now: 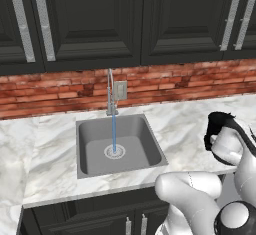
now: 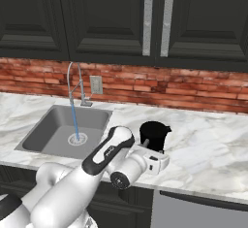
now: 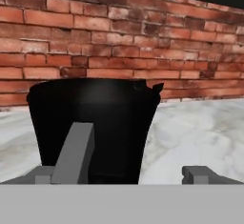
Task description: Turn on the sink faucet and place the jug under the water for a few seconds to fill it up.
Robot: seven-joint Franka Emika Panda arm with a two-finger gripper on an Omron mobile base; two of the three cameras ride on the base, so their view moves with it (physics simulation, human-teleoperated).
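You see evenly lit, shadow-poor rendered pictures. The dark cabinets (image 1: 90,24) read dim, while the marble counter (image 2: 208,149) looks bright. The close jug (image 3: 90,127) appears soft, nearly featureless black, faintly glossy.

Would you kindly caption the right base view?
Water runs into the sink while the open gripper approaches the jug.

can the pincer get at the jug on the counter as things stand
Probably yes. The pincer is open and level with the jug, which stands upright on the marble counter right of the sink. Nothing lies between them; the jug sits just ahead of the fingertips.
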